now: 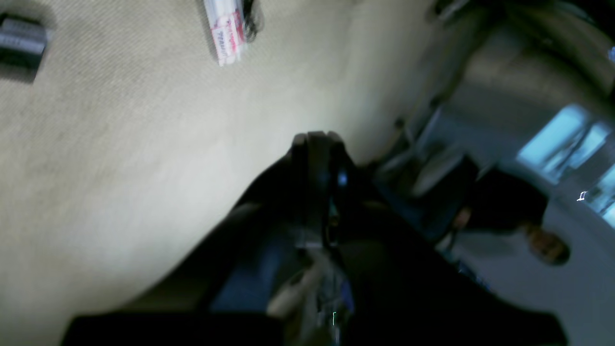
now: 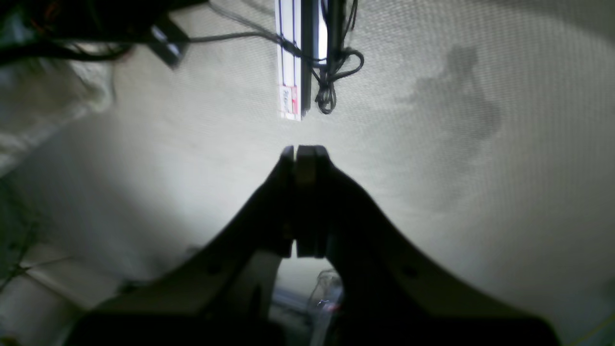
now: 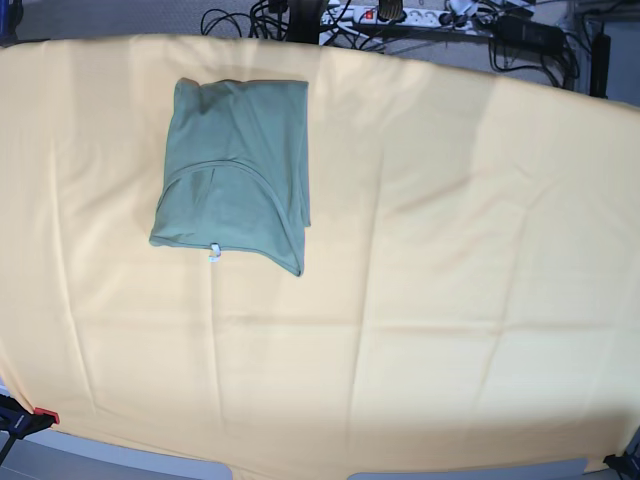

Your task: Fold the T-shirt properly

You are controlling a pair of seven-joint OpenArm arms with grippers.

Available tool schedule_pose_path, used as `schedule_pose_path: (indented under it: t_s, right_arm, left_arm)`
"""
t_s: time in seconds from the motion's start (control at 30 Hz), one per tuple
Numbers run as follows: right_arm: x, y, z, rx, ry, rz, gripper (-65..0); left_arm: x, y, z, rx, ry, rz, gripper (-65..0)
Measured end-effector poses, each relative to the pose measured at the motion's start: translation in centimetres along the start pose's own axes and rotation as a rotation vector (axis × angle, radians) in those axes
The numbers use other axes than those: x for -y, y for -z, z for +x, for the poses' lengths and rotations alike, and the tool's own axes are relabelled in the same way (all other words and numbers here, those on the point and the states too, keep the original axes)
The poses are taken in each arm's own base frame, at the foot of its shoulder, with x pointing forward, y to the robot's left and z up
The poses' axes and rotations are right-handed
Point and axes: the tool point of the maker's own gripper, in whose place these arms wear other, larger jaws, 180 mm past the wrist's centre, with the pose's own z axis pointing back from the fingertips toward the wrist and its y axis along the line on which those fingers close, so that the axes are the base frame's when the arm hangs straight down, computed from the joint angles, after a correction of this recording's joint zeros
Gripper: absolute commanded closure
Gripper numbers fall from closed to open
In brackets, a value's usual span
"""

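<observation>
Base view shows the T-shirt (image 3: 235,170) already folded into a compact rectangle on the cloth (image 3: 450,280), toward the far left of the worktop, tag (image 3: 212,252) at its near edge. We see neither arm there. Both wrist views show the left end effector (image 1: 317,139) and right end effector (image 2: 304,153) closed on nothing. We judge that nothing remains to be done to the shirt, and the arms just go back to rest.
</observation>
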Motion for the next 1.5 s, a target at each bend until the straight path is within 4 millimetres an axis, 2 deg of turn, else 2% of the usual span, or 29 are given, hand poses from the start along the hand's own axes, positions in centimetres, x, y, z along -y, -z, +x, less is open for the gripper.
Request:
schedule_pose_path:
  t_s: [0.07, 0.13, 0.27, 0.33, 0.37, 0.5, 0.63, 0.73, 0.87, 0.97, 1.07, 1.17, 1.33, 1.5]
  right_arm:
    - [0.2, 1.5, 1.1, 0.022, -0.02, -0.032, 0.0]
    - [0.5, 2.7, 1.1, -0.013, -0.049, -0.064, 0.0]
    - [0.2, 4.9, 1.2, -0.061, -0.071, -0.085, 0.0]
    - [-0.7, 5.9, 2.3, -0.05, -0.088, -0.071, 0.0]
    - [-1.2, 6.4, 2.8, -0.049, -0.111, -0.065, 0.0]
    - [-3.0, 7.9, 6.3, -0.004, -0.177, -0.089, 0.0]
    - [-4.4, 8.4, 9.5, 0.093, -0.181, -0.091, 0.0]
    - [-4.7, 8.5, 10.2, 0.12, -0.182, -0.096, 0.0]
    - [-5.4, 8.6, 10.8, 0.138, -0.18, -0.085, 0.0]
    - [-5.4, 8.7, 10.8, 0.14, -0.18, -0.086, 0.0]
    - [-4.2, 8.5, 10.9, 0.143, -0.169, -0.146, 0.0]
    - [-3.1, 8.3, 11.0, 0.142, -0.189, -0.212, 0.0]
    - [-3.5, 8.5, 9.8, 0.104, -0.217, -0.215, 0.0]
    - [-3.7, 8.6, 9.8, 0.103, -0.215, -0.21, 0.0]
  left_arm:
    - [-1.6, 0.8, 0.9, 0.022, -0.008, 0.049, 0.0]
    - [-3.2, 1.2, 1.4, 0.029, -0.007, 0.097, 0.0]
    - [-4.0, 2.6, 5.4, 0.183, 0.025, 0.139, 0.0]
    - [-4.4, 3.0, 7.4, 0.278, 0.045, 0.164, 0.0]
    - [-5.3, 3.0, 7.9, 0.312, 0.042, 0.216, 0.0]
    - [-8.3, 3.5, 8.4, 0.38, 0.086, 0.414, 0.0]
    - [-7.2, 6.0, 8.5, 0.409, 0.108, 0.441, 0.0]
    - [-6.3, 7.6, 8.5, 0.401, 0.082, 0.444, 0.0]
    - [-5.8, 8.0, 9.8, 0.423, 0.077, 0.45, 0.0]
    - [-5.2, 8.4, 10.9, 0.42, 0.147, 0.465, 0.0]
    - [-4.7, 8.5, 12.0, 0.435, 0.156, 0.464, 0.0]
    - [-5.0, 8.0, 12.9, 0.463, 0.128, 0.474, 0.0]
    - [-5.2, 8.0, 12.8, 0.463, 0.116, 0.475, 0.0]
    - [-5.2, 8.1, 12.5, 0.453, 0.116, 0.476, 0.0]
